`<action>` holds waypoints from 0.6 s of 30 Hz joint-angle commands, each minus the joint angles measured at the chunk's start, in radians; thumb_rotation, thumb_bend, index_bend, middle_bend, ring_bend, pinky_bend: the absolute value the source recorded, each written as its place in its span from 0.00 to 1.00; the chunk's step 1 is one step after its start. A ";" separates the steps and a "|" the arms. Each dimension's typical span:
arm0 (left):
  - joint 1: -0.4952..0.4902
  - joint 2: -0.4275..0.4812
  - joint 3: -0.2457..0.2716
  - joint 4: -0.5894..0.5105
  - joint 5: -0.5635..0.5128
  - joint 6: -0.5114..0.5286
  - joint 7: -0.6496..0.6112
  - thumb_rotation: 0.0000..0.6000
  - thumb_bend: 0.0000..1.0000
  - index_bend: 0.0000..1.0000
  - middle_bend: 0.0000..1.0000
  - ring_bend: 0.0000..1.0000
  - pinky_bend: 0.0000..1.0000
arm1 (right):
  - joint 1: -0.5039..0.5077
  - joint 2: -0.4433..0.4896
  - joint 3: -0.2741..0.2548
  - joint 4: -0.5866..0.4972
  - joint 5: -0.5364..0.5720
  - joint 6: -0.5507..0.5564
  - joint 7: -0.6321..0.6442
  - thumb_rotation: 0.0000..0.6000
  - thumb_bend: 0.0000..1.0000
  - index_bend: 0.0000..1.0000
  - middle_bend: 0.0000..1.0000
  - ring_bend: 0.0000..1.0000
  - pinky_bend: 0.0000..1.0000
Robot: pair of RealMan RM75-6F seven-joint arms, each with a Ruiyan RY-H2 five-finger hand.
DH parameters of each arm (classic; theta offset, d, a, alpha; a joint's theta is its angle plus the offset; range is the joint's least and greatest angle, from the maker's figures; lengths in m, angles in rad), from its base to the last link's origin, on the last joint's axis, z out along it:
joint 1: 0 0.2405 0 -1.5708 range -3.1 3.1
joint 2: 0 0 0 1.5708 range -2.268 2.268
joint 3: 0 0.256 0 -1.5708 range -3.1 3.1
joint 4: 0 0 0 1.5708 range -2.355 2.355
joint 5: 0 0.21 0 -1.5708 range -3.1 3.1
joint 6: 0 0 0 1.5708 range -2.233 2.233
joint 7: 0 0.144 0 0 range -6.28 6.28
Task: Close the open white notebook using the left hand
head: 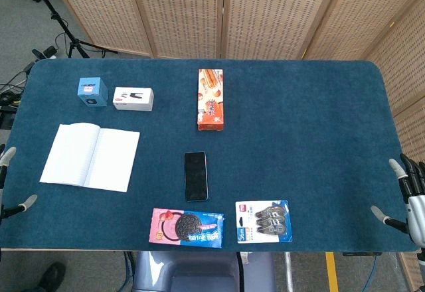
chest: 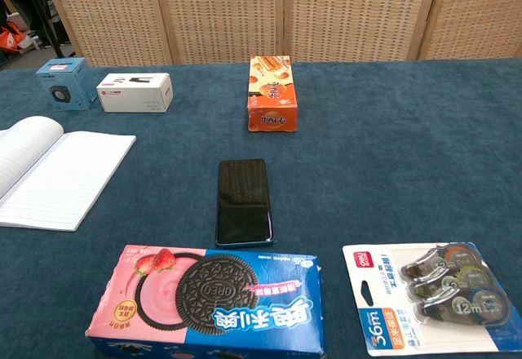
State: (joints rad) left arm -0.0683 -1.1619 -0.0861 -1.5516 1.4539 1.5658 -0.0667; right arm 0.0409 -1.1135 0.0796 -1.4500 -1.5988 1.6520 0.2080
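Note:
The white notebook (head: 90,156) lies open and flat on the left part of the blue table, lined pages up; the chest view shows the notebook (chest: 57,173) at its left edge. My left hand (head: 9,186) shows only as a few fingertips at the left border of the head view, spread apart, holding nothing, a short way left of the notebook. My right hand (head: 406,192) hangs at the right border by the table's front right corner, fingers apart and empty. Neither hand appears in the chest view.
A blue box (head: 92,91) and a white box (head: 133,98) stand behind the notebook. An orange snack box (head: 210,99) lies mid-table, a black phone (head: 196,175) in front of it. An Oreo pack (head: 186,227) and a correction tape pack (head: 263,221) lie near the front edge.

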 commanded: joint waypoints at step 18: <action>-0.170 -0.249 0.016 0.477 0.057 -0.238 -0.233 1.00 0.17 0.00 0.00 0.00 0.00 | 0.011 0.019 -0.011 -0.014 0.001 -0.039 0.071 1.00 0.00 0.00 0.00 0.00 0.00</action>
State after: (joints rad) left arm -0.1770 -1.3036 -0.0887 -1.2484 1.4789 1.4093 -0.1982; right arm 0.0511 -1.0950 0.0687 -1.4640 -1.5992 1.6145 0.2778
